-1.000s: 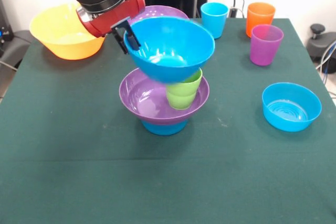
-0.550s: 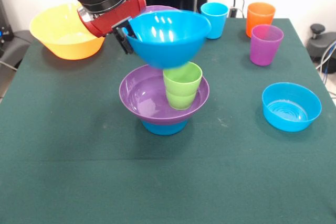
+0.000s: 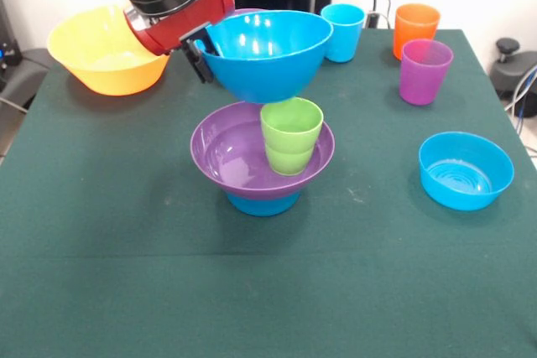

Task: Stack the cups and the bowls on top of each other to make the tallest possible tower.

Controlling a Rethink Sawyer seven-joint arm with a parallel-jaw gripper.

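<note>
Hand clamped on large blue bowl's rim, bowl mouth-up above upright green cup.

The large blue bowl in the gripper hangs right over the lime green cup, so straight-down access to the tower is blocked. Near half of the table is wide open. Far right is crowded by the purple cup, orange cup and small blue bowl.
</note>
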